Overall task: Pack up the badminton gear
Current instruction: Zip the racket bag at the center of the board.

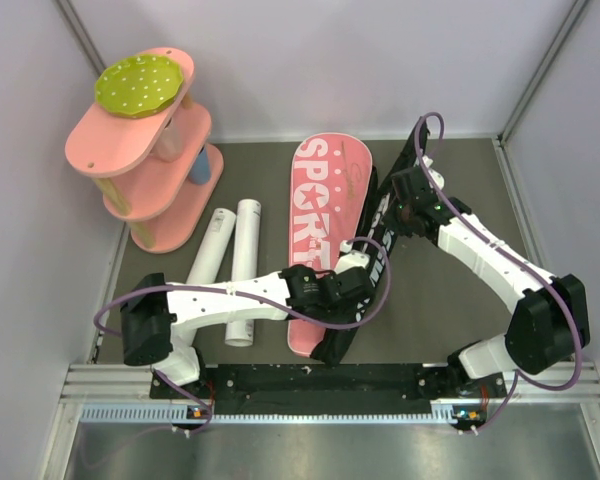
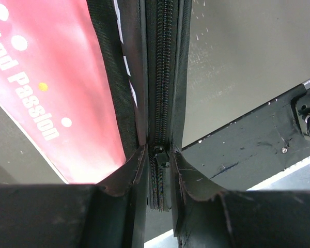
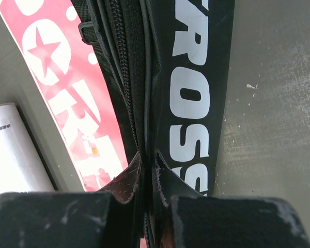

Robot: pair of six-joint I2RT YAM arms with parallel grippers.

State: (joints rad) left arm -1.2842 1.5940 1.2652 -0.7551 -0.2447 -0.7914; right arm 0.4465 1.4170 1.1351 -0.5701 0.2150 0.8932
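Two white tubes (image 1: 245,240) lie on the bench (image 1: 420,310) left of the bag (image 1: 320,200), unpacked. Rackets not visible, possibly inside. Bag stands on edge, zip seam up. Left pincer (image 2: 158,153) narrow, pinching the seam at the slider (image 2: 160,151). Right pincer (image 3: 147,161) clamped on the same seam, nearer the bag's far end.

The left arm (image 1: 230,298) and right arm (image 1: 477,246) are built alike: glossy white shell links joined by bulky black joint housings (image 1: 145,332). A thin purple cable (image 1: 432,116) runs in loose loops along each. The left tool (image 2: 157,155) and right tool (image 3: 147,160) carry matte black fingers (image 2: 126,178), their edges scuffed and scratched pale.
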